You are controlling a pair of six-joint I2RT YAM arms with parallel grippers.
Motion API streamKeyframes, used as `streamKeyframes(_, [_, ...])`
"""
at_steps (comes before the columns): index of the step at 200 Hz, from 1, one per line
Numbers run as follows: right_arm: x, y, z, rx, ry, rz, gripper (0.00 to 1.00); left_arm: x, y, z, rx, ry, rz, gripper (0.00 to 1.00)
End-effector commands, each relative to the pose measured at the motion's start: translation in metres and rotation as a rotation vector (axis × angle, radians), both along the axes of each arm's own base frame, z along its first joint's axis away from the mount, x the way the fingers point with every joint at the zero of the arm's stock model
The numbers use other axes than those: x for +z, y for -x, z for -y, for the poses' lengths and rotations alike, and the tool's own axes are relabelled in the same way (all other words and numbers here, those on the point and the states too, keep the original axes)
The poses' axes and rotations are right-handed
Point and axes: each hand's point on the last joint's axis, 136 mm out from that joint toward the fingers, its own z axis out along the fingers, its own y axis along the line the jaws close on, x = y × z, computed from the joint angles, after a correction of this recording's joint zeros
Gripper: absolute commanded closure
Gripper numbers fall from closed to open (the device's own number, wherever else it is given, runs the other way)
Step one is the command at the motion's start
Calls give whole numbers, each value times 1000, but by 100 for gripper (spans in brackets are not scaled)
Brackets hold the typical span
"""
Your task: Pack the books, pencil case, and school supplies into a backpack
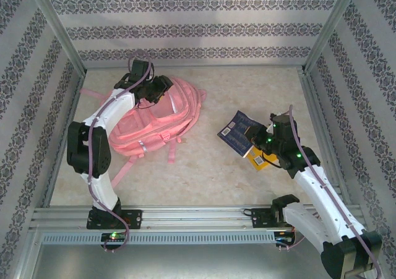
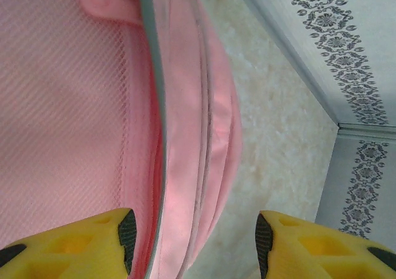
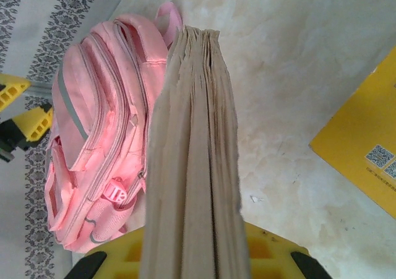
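Note:
The pink backpack (image 1: 162, 123) lies flat at the back left of the table. My left gripper (image 1: 154, 92) hangs over its top end, open, with the backpack's rim (image 2: 185, 167) loose between the black pads (image 2: 127, 234). My right gripper (image 1: 265, 140) is shut on a dark navy book (image 1: 238, 132), held on edge above the table. Its page edges (image 3: 195, 167) run up from the jaws in the right wrist view, with the backpack (image 3: 102, 137) beyond. A yellow-orange book (image 1: 260, 158) lies flat under the right arm. The pencil case and school supplies are out of view.
Patterned walls and metal posts (image 1: 59, 41) close in the table on three sides. The back wall (image 2: 346, 75) stands close beyond my left gripper. Bare marble tabletop (image 1: 204, 174) stretches between the backpack and the books.

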Motion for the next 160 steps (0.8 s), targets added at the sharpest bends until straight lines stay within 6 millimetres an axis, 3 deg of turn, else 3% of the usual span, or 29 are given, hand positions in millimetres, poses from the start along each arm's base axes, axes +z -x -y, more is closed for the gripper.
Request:
streamKeyframes(1, [5,3,2,25,4,29,100,4,-10,-3,-61,-54,26,46])
streamKeyframes(54, [5,5,8,17,26,32,100,-19,-23,-2,-56,-61,-34,48])
streamKeyframes(86, [3,6,10,15,32,30,100,-20,-24,-7,-50,-89,-36,48])
streamKeyframes(128, [-2,7,9,18,30,23,100,-23,-33,2,-71,-57,-32,48])
streamKeyframes(160, [5,5,11,21,48,40,100,-24,-42,4,-80,-65,-34,54])
